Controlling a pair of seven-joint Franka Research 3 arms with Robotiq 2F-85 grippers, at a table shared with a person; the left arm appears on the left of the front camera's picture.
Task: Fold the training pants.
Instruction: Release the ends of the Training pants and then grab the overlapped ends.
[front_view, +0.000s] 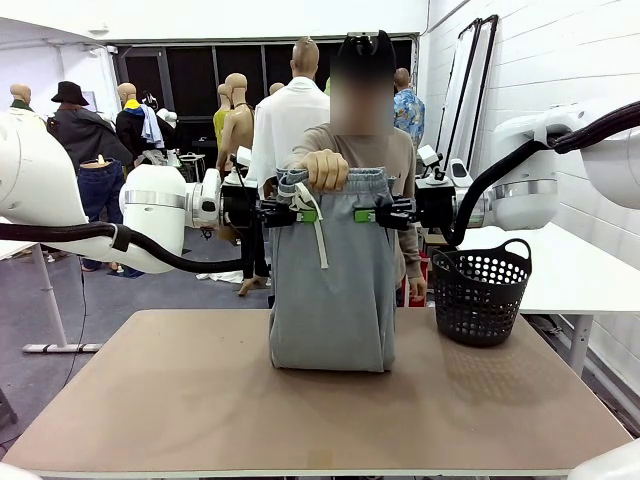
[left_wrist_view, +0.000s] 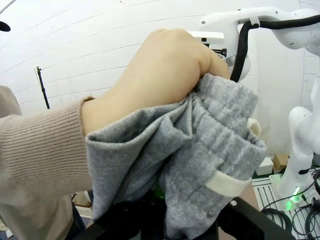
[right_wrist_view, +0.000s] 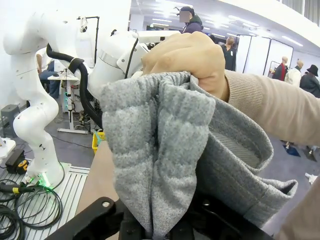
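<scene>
Grey soft jersey training pants hang with the hem resting on the tan bench. A person's hand holds the waistband at twelve o'clock, likely keeping it spread. The left claw at nine and the right claw at three straddle the cloth; I cannot tell whether they are clenched.

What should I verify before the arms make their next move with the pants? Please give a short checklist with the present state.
1. The person's hand holds the training pants at the middle of the waistband: ok.
2. Fabric lies between the fingers of the left gripper and the right gripper: ok.
3. Both jaws firmly closed on the fabric: cannot tell.
4. Lower end of the pants rests on the table: ok.
5. Drawstring clear of the left gripper: cannot tell.
6. Basket stands apart from the pants: ok.
</scene>
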